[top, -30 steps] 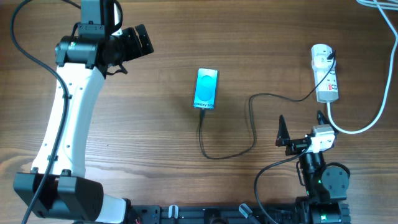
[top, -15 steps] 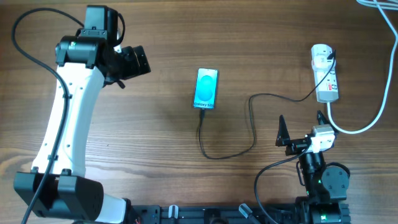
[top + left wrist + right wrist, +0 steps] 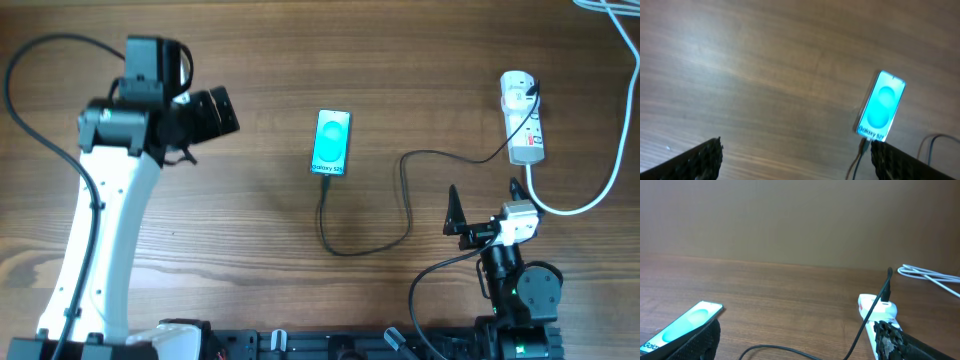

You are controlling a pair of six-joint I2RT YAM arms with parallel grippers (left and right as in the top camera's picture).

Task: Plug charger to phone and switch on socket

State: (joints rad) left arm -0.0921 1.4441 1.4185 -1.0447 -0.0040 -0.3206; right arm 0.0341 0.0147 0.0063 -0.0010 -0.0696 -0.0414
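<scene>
Overhead and wrist views, plug-in apparently complete. I judge the step in hand to be the switching-on of the socket, since the charger looks seated at both ends.

(a) Table (image 3: 260,230): bare wood, carrying all the task items in its right half.

(b) Left arm (image 3: 100,230): reared up at the left edge, wrist bent toward the middle. I read the left gripper (image 3: 796,152) as spread to its full width and holding nothing. It hovers over bare wood well apart from the phone.

(c) Right arm (image 3: 515,280): folded low at the near right. The right gripper (image 3: 484,200) is likewise fully spread and empty, aimed toward the far edge, with the socket just ahead and to its right.

(d) Charger (image 3: 404,195): slack, looping from the phone toward me, then up and across to the socket.

(e) Socket (image 3: 524,135): far right, lying lengthwise, with its white cord (image 3: 590,205) curling away.

(f) Phone (image 3: 332,142): flat at centre, screen lit cyan.

(g) Connector tip (image 3: 865,145): touching the phone's near edge. I cannot confirm it is fully home.

Next, I expect the nearer right arm must reach forward and press the switch with one fingertip. I cannot tell the switch's present position.
</scene>
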